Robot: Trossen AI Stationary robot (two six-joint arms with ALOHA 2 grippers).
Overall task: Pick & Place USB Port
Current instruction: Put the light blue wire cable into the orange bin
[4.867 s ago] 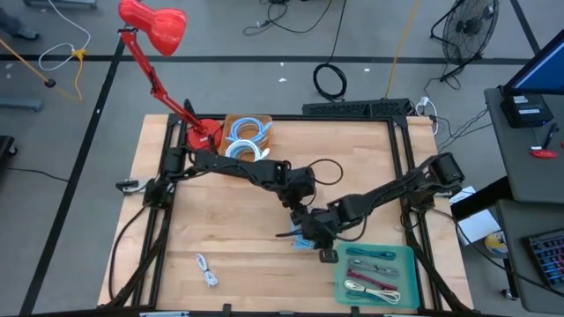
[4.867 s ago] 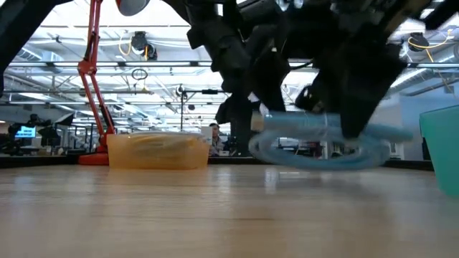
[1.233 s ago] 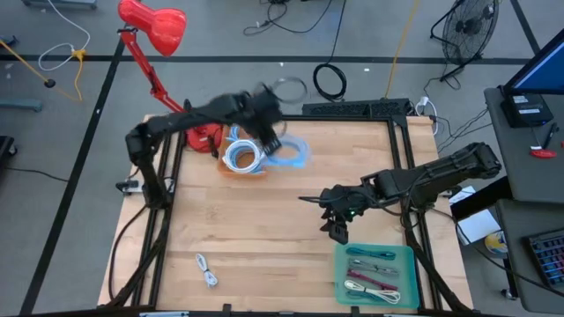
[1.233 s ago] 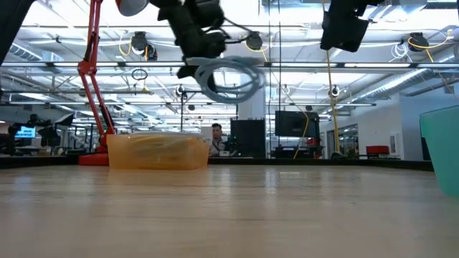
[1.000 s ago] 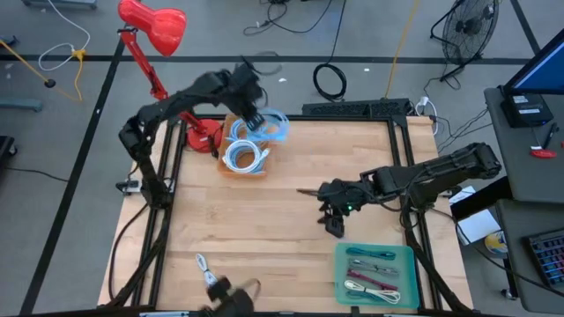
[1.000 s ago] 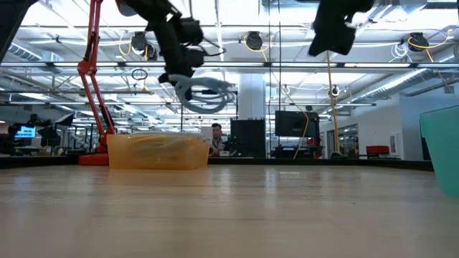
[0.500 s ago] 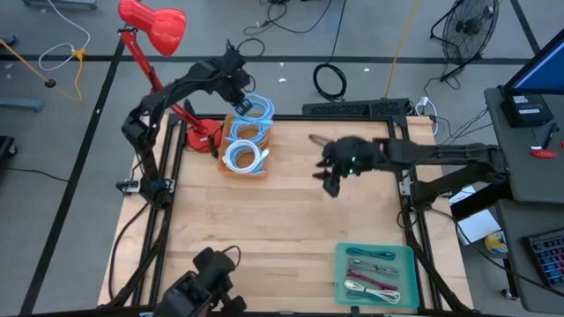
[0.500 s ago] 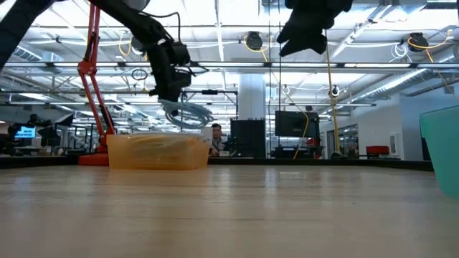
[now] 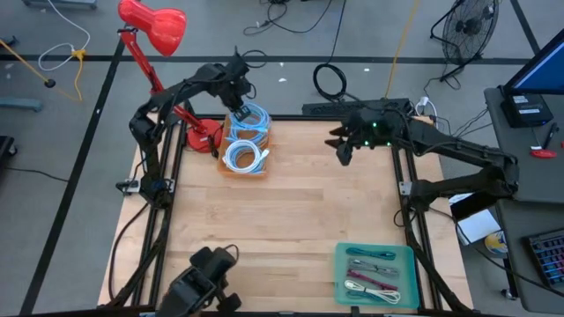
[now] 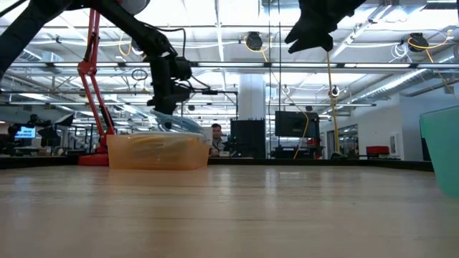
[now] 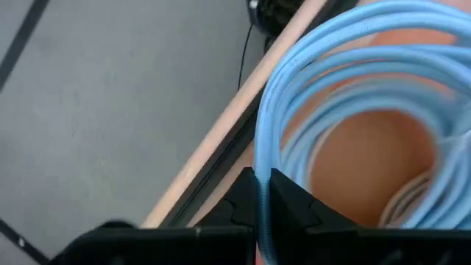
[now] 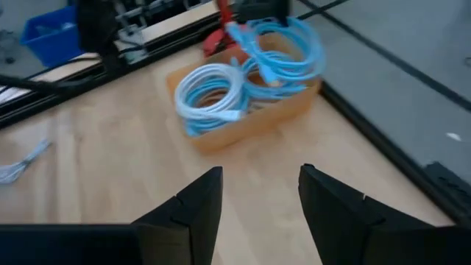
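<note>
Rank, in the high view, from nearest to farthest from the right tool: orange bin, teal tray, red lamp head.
From the right tool at the table's far edge:
1. Orange bin, far left of the table.
2. Teal tray, near right corner.
3. Red lamp head, beyond the far left corner.

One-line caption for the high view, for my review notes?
Left gripper lowers a blue coiled cable into the orange bin; right gripper hovers open, empty.

Cable bin (image 9: 246, 141) sits at the desk's (image 9: 273, 220) far left edge, lamp (image 9: 152, 25) behind it; tray (image 9: 374, 273) near right; left end effector (image 9: 238, 99) over the bin.
</note>
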